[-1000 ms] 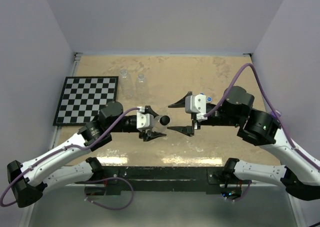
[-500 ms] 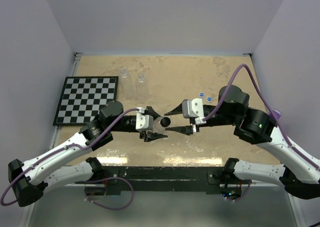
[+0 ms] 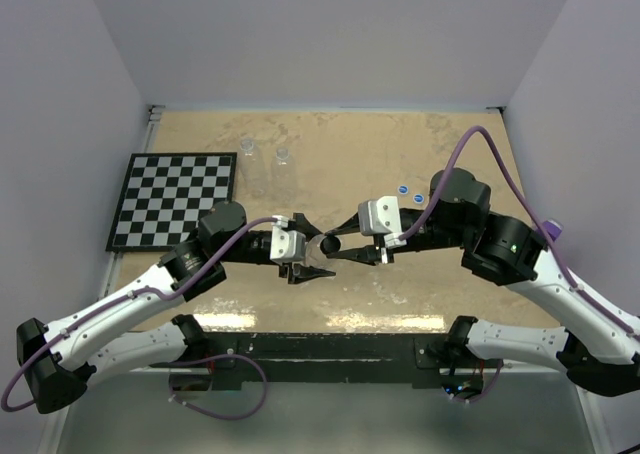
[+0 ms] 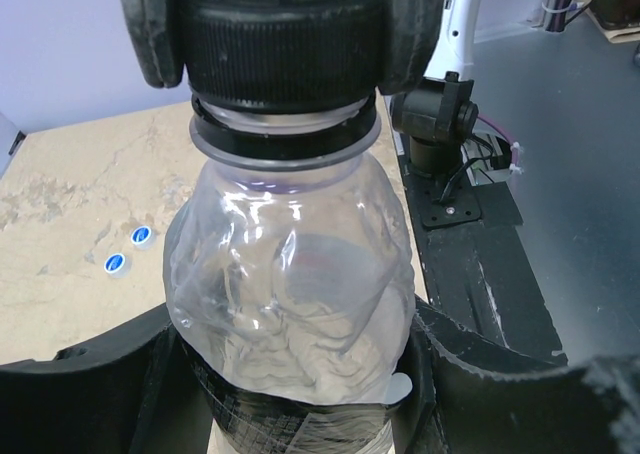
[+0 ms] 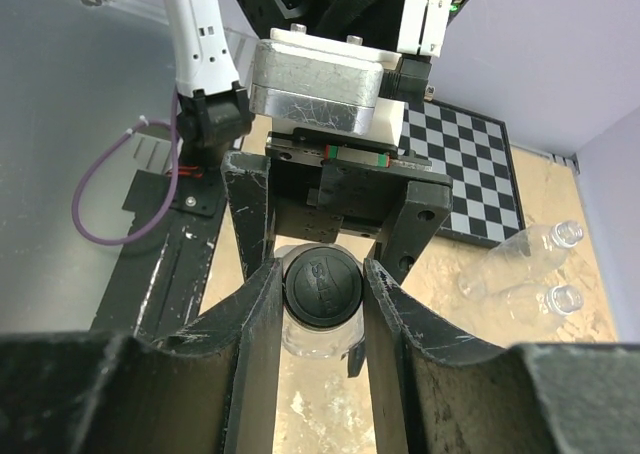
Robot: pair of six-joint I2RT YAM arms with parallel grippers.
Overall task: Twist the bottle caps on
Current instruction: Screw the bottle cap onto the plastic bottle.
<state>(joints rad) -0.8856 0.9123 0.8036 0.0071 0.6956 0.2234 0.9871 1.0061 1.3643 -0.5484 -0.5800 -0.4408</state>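
My left gripper [image 3: 303,247] [image 4: 290,399] is shut on a clear bottle [image 4: 290,274] and holds it upright above the table, neck pointing up. A black cap [image 3: 330,244] [image 4: 283,39] [image 5: 322,286] sits on the bottle's neck. My right gripper [image 3: 341,246] [image 5: 322,296] faces the left one and is shut on this cap, its fingers [image 4: 150,24] [image 5: 262,314] pressing both sides. Two blue caps [image 3: 402,189] [image 3: 418,200] [image 4: 142,236] lie on the table right of centre. Two more clear bottles [image 3: 247,152] [image 3: 282,158] [image 5: 520,259] without caps are at the back left.
A checkerboard mat [image 3: 175,199] [image 5: 470,164] lies on the left side of the sandy tabletop [image 3: 340,154]. The black near-edge rail [image 3: 320,349] carries both arm bases. Grey walls enclose the table on three sides.
My right gripper has moved left to the bottle's neck and closed from wide open onto the black cap. The left arm and its bottle have stayed put.
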